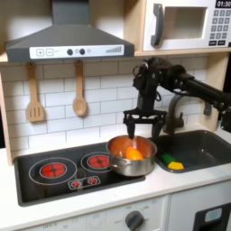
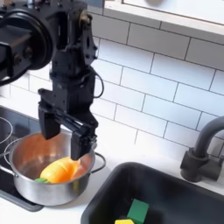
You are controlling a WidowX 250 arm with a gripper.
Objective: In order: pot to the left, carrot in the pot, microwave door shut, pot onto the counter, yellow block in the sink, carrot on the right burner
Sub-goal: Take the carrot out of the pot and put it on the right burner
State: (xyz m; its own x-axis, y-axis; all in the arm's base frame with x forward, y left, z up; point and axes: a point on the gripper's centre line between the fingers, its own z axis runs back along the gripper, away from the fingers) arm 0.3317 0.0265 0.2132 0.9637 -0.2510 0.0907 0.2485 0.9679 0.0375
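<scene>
Gripper (image 2: 64,136) hovering spread wide over the pot (image 2: 35,179), holding nothing.

The carrot (image 2: 61,169) lies inside the pot, which straddles the cooktop (image 1: 54,171) edge and counter (image 1: 135,185). In the sink (image 1: 203,149) lies what seems to be the yellow block (image 1: 176,165), beside a green piece (image 2: 137,210).

Pot (image 2: 35,179): polished steel, mirror-glossy. Carrot (image 2: 61,170): smooth matt plastic. Cooktop (image 1: 54,171): glossy black glass. Spatula (image 1: 35,95) at 9 o'clock: wood.

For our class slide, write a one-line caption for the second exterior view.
Open gripper hovers above a carrot in the steel pot beside the sink.
</scene>
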